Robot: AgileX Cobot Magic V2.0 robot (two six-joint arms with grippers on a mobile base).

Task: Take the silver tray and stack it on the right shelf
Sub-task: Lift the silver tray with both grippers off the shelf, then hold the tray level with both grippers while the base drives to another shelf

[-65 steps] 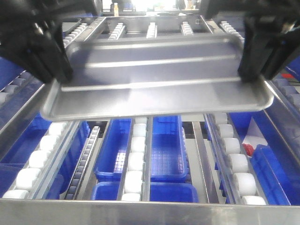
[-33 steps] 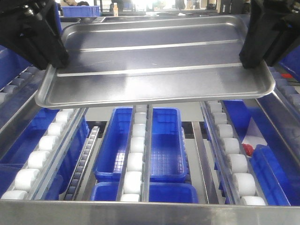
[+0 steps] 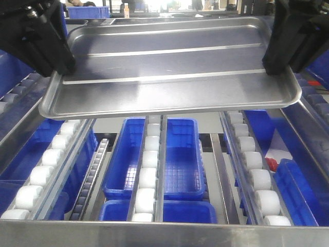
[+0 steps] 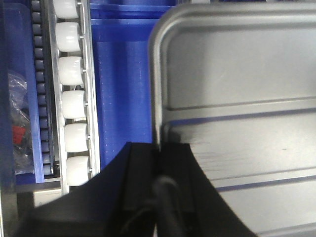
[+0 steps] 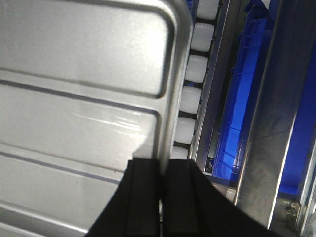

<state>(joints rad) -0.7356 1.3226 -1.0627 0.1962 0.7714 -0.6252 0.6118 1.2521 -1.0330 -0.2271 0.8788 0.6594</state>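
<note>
The silver tray (image 3: 169, 67) hangs level above the middle of the roller rack, its two floor ridges running left to right. My left gripper (image 3: 59, 69) is shut on the tray's left rim. My right gripper (image 3: 272, 67) is shut on the right rim. In the left wrist view, the left gripper (image 4: 159, 148) pinches the rim near a rounded corner of the silver tray (image 4: 237, 89). The right wrist view has the right gripper (image 5: 163, 165) clamped on the rim of the silver tray (image 5: 84, 98), with white rollers (image 5: 190, 98) just beyond.
Rails of white rollers (image 3: 148, 175) slope up under the tray. Blue bins (image 3: 180, 164) sit below the rails, and a red object (image 3: 272, 164) lies low on the right. More blue bins (image 3: 85, 11) stand far behind. A clear bag (image 4: 17, 143) lies left of the rollers.
Since a second ago the tray and both grippers have risen a little and the tray shows more of its floor. Nothing has shifted in the last half second.
</note>
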